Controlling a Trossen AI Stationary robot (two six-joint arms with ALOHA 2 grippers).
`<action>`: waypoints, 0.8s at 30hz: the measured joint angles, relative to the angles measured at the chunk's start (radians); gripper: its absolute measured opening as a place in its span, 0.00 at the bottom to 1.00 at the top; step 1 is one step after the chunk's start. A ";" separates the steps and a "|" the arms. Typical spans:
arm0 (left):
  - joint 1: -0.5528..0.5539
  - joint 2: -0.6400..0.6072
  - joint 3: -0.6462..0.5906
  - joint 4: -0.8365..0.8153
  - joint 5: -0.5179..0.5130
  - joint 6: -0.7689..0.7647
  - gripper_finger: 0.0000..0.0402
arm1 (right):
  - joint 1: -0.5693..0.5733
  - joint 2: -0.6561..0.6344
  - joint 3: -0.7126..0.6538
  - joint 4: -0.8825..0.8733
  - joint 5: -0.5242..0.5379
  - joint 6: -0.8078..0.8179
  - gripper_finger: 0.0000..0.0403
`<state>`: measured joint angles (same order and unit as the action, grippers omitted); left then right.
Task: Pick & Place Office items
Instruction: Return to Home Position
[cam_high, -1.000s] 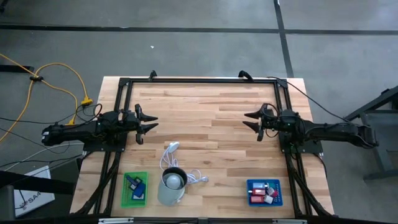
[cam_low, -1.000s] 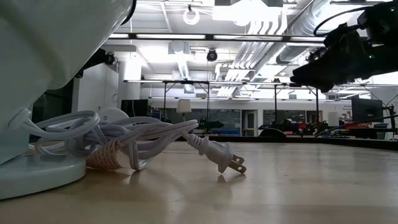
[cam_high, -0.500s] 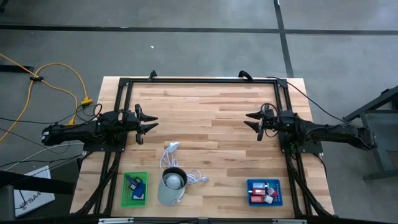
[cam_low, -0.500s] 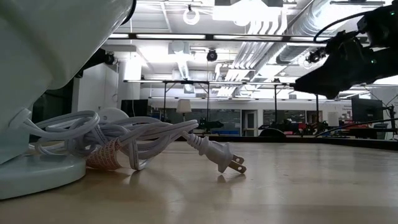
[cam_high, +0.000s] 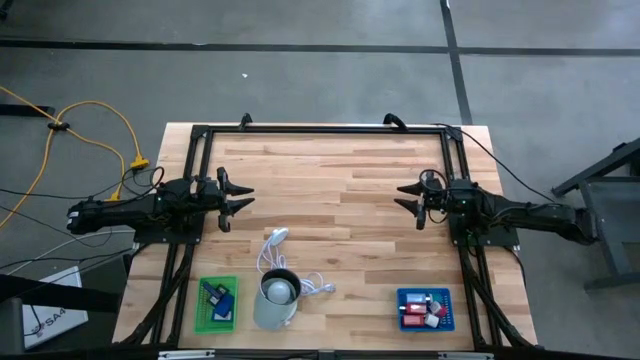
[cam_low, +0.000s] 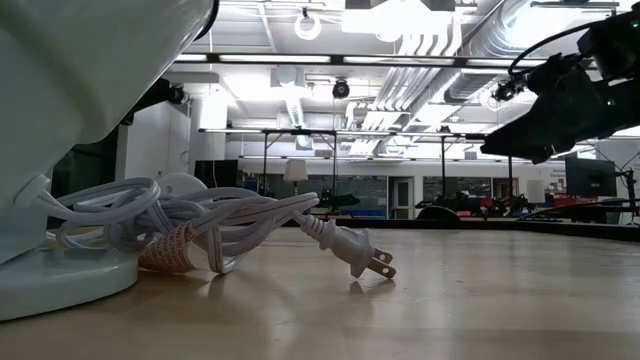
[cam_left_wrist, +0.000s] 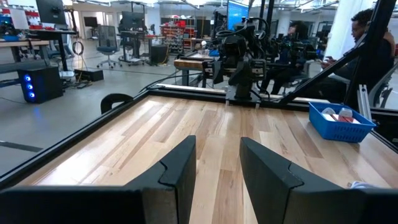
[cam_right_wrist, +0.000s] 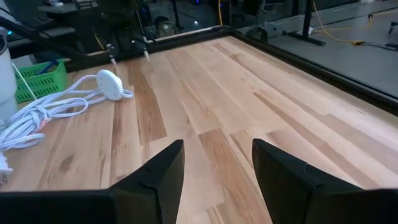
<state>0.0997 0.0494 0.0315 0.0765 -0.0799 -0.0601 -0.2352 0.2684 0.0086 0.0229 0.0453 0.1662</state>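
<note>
Now, left fingers (cam_left_wrist: 177, 177) parted, right fingers (cam_right_wrist: 158, 177) parted, above table (cam_high: 330, 170)

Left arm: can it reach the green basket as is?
Probably yes: the left gripper hovers open, the green basket sits on that arm's side, and the white cable and pale cup lie beside the path, not across it.

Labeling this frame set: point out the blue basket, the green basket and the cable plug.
blue basket (cam_left_wrist: 341, 130), left wrist view, front wall.
green basket (cam_right_wrist: 43, 78), right wrist view, side wall.
cable plug (cam_low: 348, 248), low view, plug body behind the prongs.
</note>
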 joint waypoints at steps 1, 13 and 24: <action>0.000 0.000 0.000 0.000 0.000 0.000 0.30 | 0.000 -0.001 0.000 -0.001 -0.002 -0.002 0.44; 0.000 0.000 0.000 0.000 0.000 0.000 0.30 | 0.000 -0.002 0.000 -0.017 -0.051 -0.040 0.44; 0.000 0.000 0.000 0.000 0.000 0.000 0.30 | 0.000 -0.002 0.000 -0.018 -0.051 -0.040 0.44</action>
<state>0.0995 0.0494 0.0311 0.0765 -0.0799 -0.0599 -0.2352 0.2665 0.0086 0.0050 -0.0059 0.1265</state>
